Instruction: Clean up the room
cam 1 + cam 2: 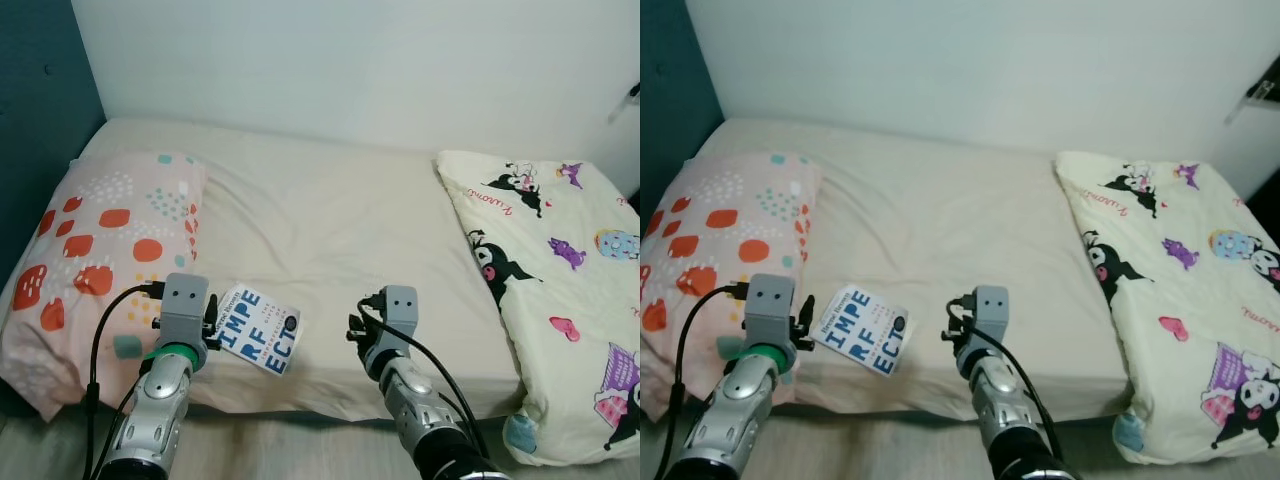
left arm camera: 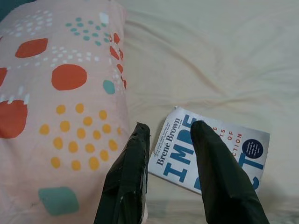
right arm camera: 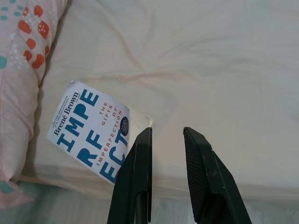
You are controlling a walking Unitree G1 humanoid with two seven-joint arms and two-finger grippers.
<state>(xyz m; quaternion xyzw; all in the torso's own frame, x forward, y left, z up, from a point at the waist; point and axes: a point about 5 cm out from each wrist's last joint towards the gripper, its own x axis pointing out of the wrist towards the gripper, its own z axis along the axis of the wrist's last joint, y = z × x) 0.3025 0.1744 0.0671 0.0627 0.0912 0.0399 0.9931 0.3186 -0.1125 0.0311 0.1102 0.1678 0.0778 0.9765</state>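
Reaching up from the lower left of the frame, the left gripper (image 1: 212,325) hangs over the near edge of the bed (image 1: 330,220), its fingers (image 2: 128,172) spread apart with nothing between them, their tips well above the bed, by the left edge of a book (image 1: 258,329). The right gripper (image 1: 357,335) rises from the lower centre, near the book's other side but apart from it, its fingers (image 3: 201,172) also parted and holding nothing. The book lies flat on the sheet at the lower centre-left, white with large blue letters, just beside a pink pillow (image 1: 105,250) with orange spots at the left. A cream cartoon-print blanket (image 1: 555,290) covers the right side of the bed. A white wall (image 1: 380,60) fills the top.
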